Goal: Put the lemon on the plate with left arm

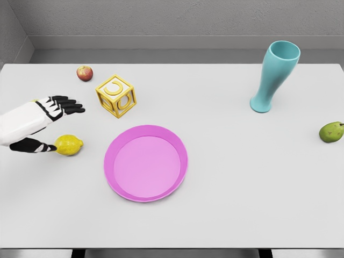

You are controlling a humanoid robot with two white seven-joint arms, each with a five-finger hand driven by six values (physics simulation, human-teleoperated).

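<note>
Reaching in from the left edge, the left robot hand [45, 124] hovers with fingers spread wide and holds nothing; its black fingers [67, 105] stretch out above the lemon [69, 145] and its thumb lies just left of the fruit. The lemon rests on the white tabletop [242, 177], left of the pink plate [145, 163] and apart from it. Farther back stand a yellow letter block [116, 96] and a red apple [84, 73]. A teal vase [273, 76] and a green pear [331, 131] sit to the right.
</note>
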